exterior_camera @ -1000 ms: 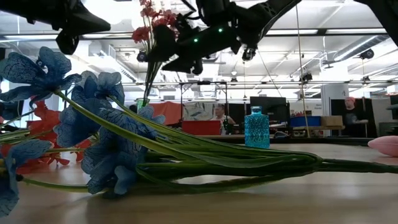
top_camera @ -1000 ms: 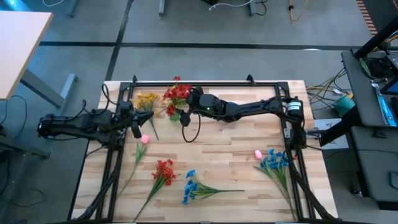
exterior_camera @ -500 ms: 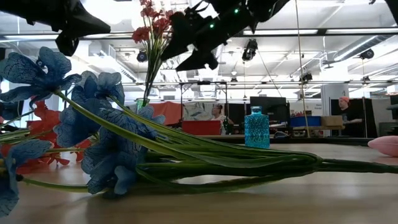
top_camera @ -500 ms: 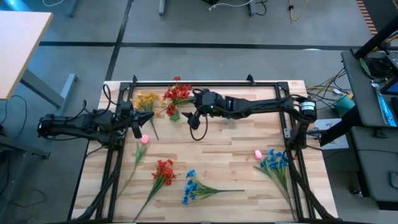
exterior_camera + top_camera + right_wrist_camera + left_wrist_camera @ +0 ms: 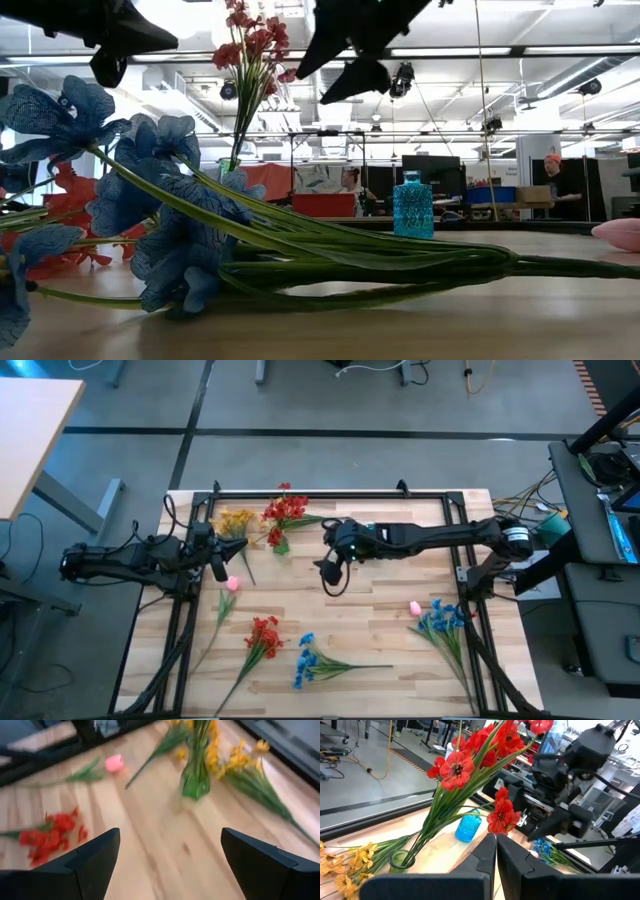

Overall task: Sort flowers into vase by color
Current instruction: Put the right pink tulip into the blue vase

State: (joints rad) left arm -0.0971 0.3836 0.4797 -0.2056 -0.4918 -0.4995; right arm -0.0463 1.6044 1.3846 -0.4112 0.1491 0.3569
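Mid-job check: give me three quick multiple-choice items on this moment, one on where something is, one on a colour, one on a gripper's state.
1. Where is the red spray with the upright stems?
A. In the green vase
B. Flat at the table's front edge
C. In the right gripper

2. What colour is the small empty bottle-shaped vase?
A. Yellow
B. Blue
C. Pink

3. How is the right gripper?
A. Shut on a stem
B. Open and empty
C. Shut and empty

Answers:
1 A: the red spray has its stems in the green vase.
2 B: the small vase is blue glass with nothing in it.
3 B: the right gripper has its fingers wide apart over bare wood.
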